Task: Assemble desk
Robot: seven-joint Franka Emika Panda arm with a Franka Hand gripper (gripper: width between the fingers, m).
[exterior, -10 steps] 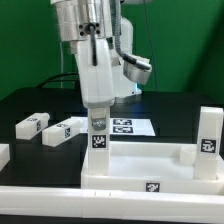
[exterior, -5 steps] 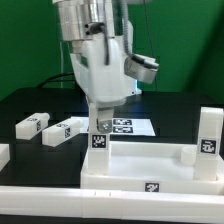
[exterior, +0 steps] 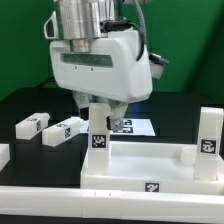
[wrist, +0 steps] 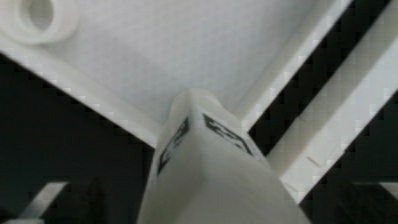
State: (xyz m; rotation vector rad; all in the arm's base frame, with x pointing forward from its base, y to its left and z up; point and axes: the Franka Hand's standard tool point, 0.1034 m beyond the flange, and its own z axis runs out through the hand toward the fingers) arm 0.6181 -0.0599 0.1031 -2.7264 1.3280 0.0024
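The desk top (exterior: 150, 166) is a white rimmed tray lying at the front. One white leg (exterior: 99, 135) stands upright in the corner on the exterior view's left. Another leg (exterior: 208, 140) stands upright at the corner on that view's right. My gripper (exterior: 99, 108) hangs straight above the first leg, its broad face toward the camera. In the wrist view that leg (wrist: 210, 170) rises between the fingers (wrist: 43, 203), with dark gaps on both sides, so the jaws are open and hold nothing. Two loose legs (exterior: 32, 124) (exterior: 62, 130) lie on the black table.
The marker board (exterior: 132, 127) lies flat on the table behind the desk top, partly hidden by the hand. A white block end (exterior: 3, 153) shows at the exterior view's left edge. A white ledge (exterior: 110, 205) runs along the front.
The hand has turned about its upright axis, from narrow side to broad side facing the camera. Its jaws have spread and let go of the upright leg, which stays in place.
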